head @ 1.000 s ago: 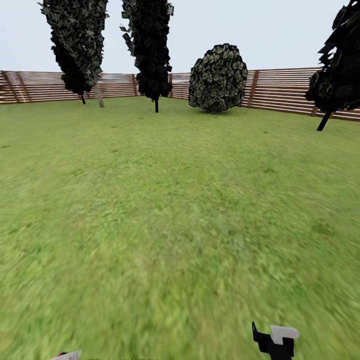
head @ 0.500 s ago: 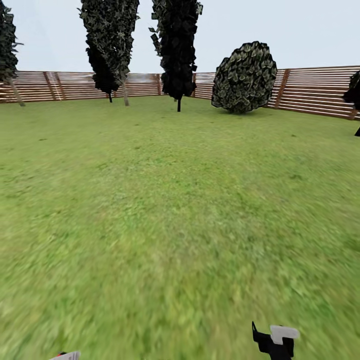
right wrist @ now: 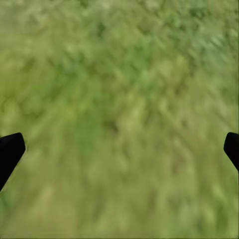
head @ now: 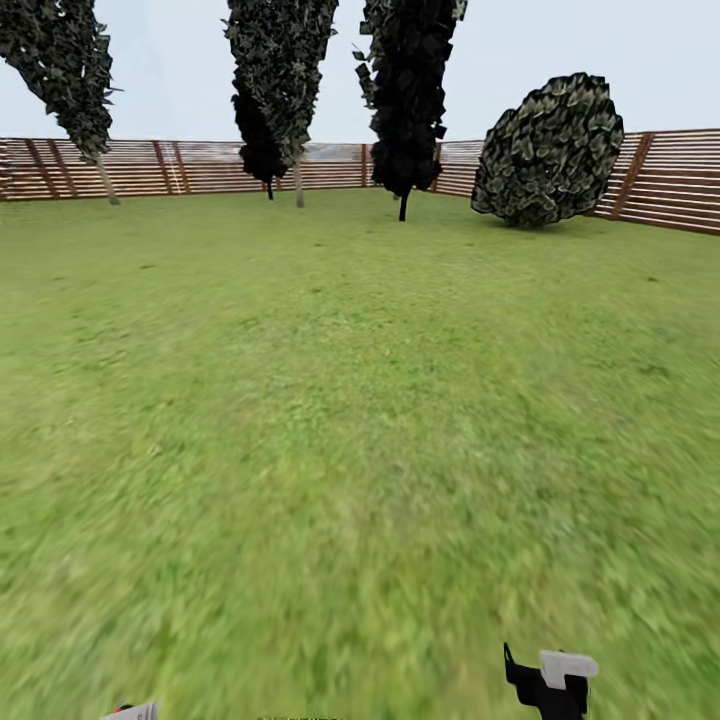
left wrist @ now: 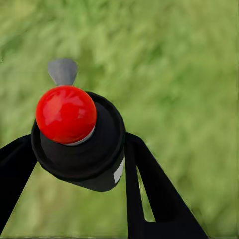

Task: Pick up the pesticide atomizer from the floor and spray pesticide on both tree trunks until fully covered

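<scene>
So the left gripper [left wrist: 79, 164] has its two black fingers closed around the pesticide atomizer [left wrist: 77, 144], red cap [left wrist: 65, 113] and grey nozzle [left wrist: 62, 71] poking out above blurry grass; in the head view just a sliver of it peeks in at the bottom left [head: 132, 711]. The right gripper [right wrist: 119, 149] is spread wide with nothing in it, fingertips at the far edges of its wrist view; it also sits at the bottom right of the head view [head: 550, 685].

What could go wrong: the dark narrow cypress-like trees [head: 405, 95] along the fence [head: 670, 180] at the top of the frame are easy to mistake for targets; spraying those does nothing for the task. The thick grey-brown trunks aren't anywhere I can pick out, though the thin pale stem at the upper left [head: 105, 180] is too small to call. The grip looks a bit off-centre too; a jolt might tip the bottle.

Nothing blocks the lawn [head: 360, 400]; only the round bush [head: 550, 150] sits at the upper right.
</scene>
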{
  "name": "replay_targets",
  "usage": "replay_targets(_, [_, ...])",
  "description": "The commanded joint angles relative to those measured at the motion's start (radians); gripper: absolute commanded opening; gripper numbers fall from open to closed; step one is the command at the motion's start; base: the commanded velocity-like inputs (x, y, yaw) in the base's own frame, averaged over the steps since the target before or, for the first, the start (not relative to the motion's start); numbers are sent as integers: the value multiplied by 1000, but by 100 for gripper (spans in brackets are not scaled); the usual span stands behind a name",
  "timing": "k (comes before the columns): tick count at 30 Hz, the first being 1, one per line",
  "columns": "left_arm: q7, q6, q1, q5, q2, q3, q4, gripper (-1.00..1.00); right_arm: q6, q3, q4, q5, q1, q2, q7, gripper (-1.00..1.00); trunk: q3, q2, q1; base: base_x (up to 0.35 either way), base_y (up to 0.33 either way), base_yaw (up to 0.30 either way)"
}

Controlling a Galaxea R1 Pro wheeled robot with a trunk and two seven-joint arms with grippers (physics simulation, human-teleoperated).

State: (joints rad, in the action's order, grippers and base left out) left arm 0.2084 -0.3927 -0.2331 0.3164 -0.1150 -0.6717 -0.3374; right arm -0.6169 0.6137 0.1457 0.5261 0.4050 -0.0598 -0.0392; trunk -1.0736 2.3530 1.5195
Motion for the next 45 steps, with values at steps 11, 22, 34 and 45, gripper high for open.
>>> replay_targets(11, [0,0,0,0,0,0,0,-100,0,0,0,0,0,0,0,100,-6,0,0,0,0,279])
replay_targets(22, [0,0,0,0,0,0,0,-100,-1,0,0,0,0,0,0,100,-10,0,0,0,0,279])
replay_targets(34, [0,0,0,0,0,0,0,-100,-1,0,0,0,0,0,-1,100,-10,0,0,0,0,279])
replay_targets(45, [0,0,0,0,0,0,0,-100,-1,0,0,0,0,0,0,100,-8,0,0,0,0,279])
